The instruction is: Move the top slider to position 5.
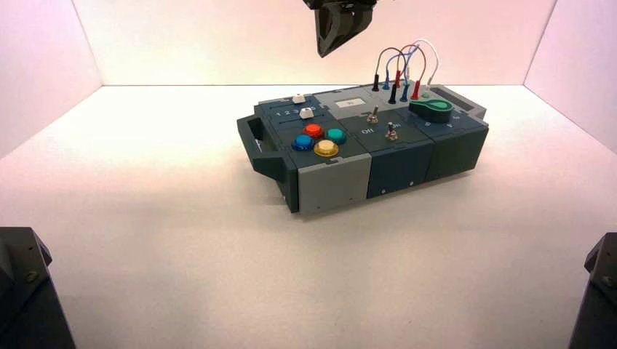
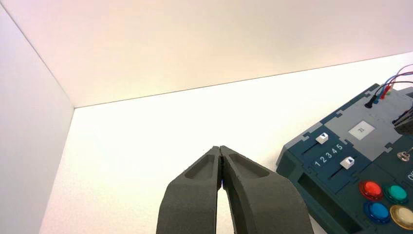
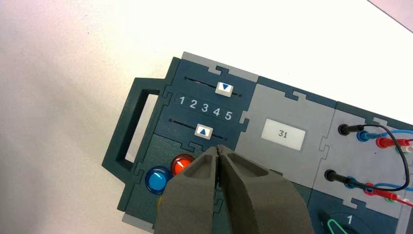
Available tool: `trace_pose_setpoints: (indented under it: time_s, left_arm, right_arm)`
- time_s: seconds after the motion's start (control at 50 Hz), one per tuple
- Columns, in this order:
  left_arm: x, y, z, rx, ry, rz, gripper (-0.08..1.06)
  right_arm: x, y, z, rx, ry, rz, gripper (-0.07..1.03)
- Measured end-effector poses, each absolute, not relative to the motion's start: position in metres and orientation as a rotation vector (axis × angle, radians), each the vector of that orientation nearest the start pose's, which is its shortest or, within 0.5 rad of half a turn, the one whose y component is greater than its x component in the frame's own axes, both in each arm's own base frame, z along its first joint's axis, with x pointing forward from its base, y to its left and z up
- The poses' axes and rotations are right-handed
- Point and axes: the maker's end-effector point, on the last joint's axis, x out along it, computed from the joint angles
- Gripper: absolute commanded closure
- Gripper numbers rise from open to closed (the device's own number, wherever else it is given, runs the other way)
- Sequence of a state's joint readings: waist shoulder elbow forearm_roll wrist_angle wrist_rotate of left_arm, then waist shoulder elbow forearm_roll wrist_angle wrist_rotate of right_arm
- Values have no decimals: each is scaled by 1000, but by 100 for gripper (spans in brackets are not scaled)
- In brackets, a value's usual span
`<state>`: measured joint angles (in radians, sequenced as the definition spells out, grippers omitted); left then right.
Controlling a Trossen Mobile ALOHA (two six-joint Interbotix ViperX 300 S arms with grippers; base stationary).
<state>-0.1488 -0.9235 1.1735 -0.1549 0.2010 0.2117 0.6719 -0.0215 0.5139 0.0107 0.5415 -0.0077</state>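
The top slider point(image 3: 224, 87) is a small white knob with a blue triangle, in the slot on the far side of the printed row 1 to 5. It stands about at the 4. It also shows in the high view point(image 1: 297, 98) and the left wrist view point(image 2: 322, 138). My right gripper point(image 3: 219, 147) is shut and empty, held above the box point(image 1: 393, 156) over the coloured buttons, short of the sliders; it shows at the top of the high view point(image 1: 325, 52). My left gripper point(image 2: 220, 148) is shut and empty over the table, left of the box.
The second slider point(image 3: 203, 131) stands near the 3. Red point(image 3: 181, 163) and blue point(image 3: 157, 180) buttons lie under my right gripper. A small display point(image 3: 283, 133) reads 31. Plugged wires point(image 1: 404, 69), two toggle switches point(image 1: 372, 116) and a green knob point(image 1: 431, 110) fill the box's right part.
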Motion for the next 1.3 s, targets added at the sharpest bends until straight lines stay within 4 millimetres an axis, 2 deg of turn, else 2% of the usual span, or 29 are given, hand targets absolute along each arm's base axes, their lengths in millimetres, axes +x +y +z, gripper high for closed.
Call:
trace_pose_setpoints:
  time_s: [0.48, 0.72, 0.96, 1.3]
  left_arm:
    - [244, -42, 202, 95, 453, -192, 101]
    - [246, -42, 195, 105, 481, -192, 101]
    - [248, -42, 191, 108, 497, -193, 101]
    - [248, -43, 191, 109, 496, -196, 101]
  right_arm:
    - [319, 255, 135, -342, 993, 614, 98]
    - [317, 256, 134, -327, 1001, 616, 98]
    - [319, 271, 139, -324, 987, 639, 98]
    - [323, 283, 126, -334, 1019, 646, 98]
